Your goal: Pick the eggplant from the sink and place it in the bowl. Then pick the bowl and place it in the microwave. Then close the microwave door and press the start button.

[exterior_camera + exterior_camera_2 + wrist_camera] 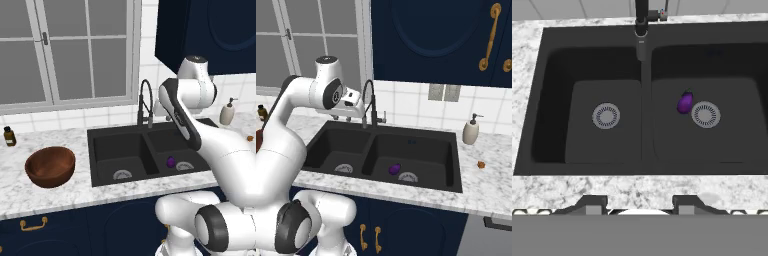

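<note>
Eggplant, small glossy purple: in right basin of black double sink, beside drain. My jaws hang above, parted, gripping nothing.

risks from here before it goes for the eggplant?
1. The eggplant is small, glossy and rounded, lying right beside the drain in the right basin: it may roll or slip from the claw.
2. The faucet arches over the sink divider, so the descending arm could clip it.
</note>
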